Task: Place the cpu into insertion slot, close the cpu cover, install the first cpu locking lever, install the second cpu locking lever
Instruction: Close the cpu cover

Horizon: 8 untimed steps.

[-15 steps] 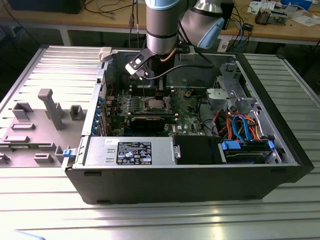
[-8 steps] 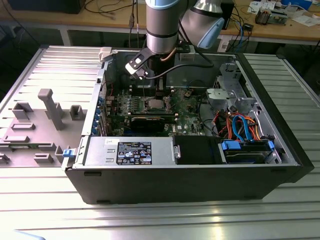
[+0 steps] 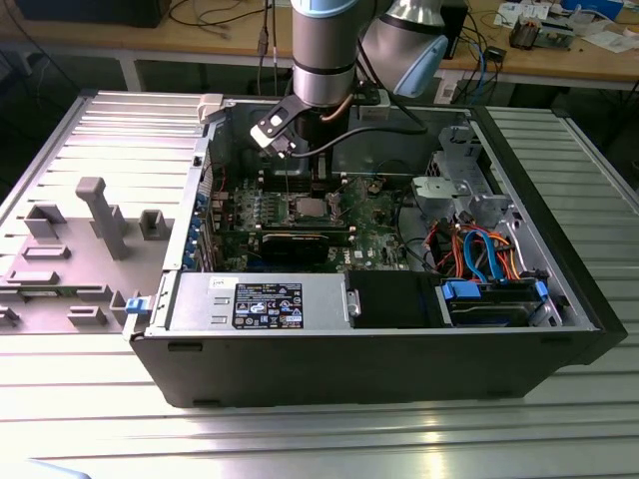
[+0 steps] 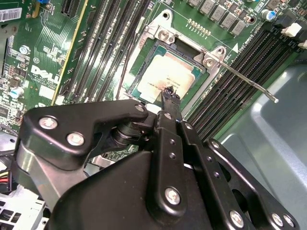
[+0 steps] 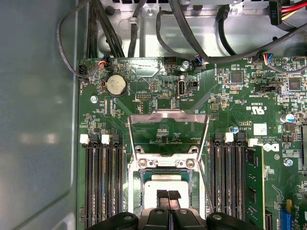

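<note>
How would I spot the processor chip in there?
Inside the open computer case, find the green board. Between its two banks of long black slots sits a square socket. The chip is the silver-grey square lying in it, pale where its neighbours are dark and narrow.

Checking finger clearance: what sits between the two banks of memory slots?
In the first wrist view, the insertion slot lies between the memory slots, with the cpu lying in it and the cpu cover swung open.

silver cpu flat in insertion slot, cpu cover raised open
</note>
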### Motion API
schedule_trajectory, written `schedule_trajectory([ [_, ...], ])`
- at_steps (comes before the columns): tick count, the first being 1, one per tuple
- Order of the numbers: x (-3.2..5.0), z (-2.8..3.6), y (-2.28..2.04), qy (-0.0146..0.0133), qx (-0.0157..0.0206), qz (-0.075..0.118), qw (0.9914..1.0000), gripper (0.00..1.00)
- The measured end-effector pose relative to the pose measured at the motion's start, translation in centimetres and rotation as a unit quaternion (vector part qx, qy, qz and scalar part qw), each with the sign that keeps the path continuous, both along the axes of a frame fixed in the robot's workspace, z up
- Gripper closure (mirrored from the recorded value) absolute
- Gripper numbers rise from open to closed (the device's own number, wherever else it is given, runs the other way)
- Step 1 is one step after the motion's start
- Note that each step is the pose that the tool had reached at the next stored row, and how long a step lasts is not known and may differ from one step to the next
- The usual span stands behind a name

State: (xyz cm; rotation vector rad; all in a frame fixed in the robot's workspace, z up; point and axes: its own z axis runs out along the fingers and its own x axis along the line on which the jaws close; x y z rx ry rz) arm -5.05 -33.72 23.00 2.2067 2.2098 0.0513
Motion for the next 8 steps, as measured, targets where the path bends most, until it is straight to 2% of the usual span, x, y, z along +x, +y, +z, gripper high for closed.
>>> schedule_trajectory([
  [8, 0.00, 0.46, 0.00, 0.0000, -0.0001, 0.000, 1.00000, 0.89],
])
